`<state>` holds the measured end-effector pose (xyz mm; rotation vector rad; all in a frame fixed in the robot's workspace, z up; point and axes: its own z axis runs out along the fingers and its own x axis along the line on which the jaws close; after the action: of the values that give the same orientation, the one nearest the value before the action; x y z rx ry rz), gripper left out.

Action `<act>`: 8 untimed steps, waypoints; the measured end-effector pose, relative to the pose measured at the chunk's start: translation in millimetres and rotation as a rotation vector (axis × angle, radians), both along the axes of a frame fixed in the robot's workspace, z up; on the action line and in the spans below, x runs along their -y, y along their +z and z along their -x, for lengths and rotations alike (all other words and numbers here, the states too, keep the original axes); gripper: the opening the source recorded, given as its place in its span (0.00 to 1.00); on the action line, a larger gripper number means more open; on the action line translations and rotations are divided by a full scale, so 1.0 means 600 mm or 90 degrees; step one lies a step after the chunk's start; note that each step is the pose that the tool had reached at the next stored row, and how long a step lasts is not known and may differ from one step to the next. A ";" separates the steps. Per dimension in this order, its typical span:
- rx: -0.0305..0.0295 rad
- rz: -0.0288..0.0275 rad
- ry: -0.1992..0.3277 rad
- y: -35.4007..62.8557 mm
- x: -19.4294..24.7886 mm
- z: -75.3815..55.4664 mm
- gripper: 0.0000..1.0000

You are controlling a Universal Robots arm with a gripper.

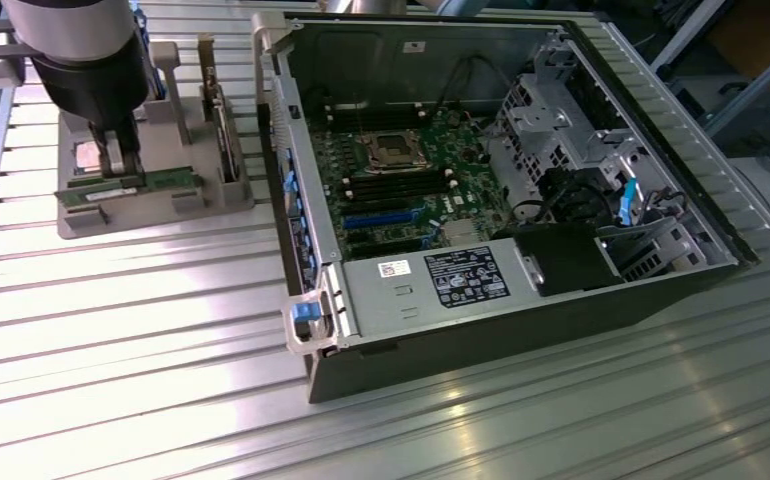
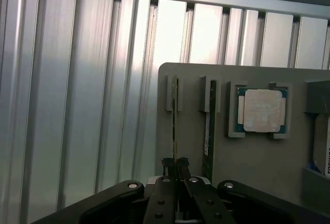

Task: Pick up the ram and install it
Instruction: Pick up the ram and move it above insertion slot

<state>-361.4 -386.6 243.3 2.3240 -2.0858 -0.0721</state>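
Observation:
The ram (image 1: 158,183) is a thin green stick held on edge just above its slot in the grey holder (image 1: 172,205) at the exterior view's left. My gripper (image 1: 121,170) reaches straight down onto it. In the wrist view the two dark fingertips (image 2: 167,165) are pressed together on the ram's (image 2: 175,116) thin top edge, so the gripper (image 2: 175,163) is shut on the ram. The stick has been lifted out of its slot. The open computer case (image 1: 652,255) lies to the exterior view's right, with the green motherboard (image 1: 405,215) and its long dark memory slots (image 1: 399,185) exposed.
A second thin stick (image 2: 209,131) stands in the neighbouring slot of the holder (image 2: 258,167), and a square silver processor (image 2: 263,109) lies in a recess beyond it. A wider card (image 1: 229,135) stands upright on the holder. Ribbed aluminium table (image 1: 132,340) surrounds everything.

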 end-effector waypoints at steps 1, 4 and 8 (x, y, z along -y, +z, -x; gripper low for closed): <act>0.0000 0.0000 0.000 0.001 0.0000 0.000 0.12; -0.0001 0.0000 0.000 0.004 0.0000 0.000 0.12; 0.0000 0.0000 0.000 0.009 0.0000 0.000 0.12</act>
<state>-361.5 -386.6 248.9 2.3240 -2.0858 -0.0722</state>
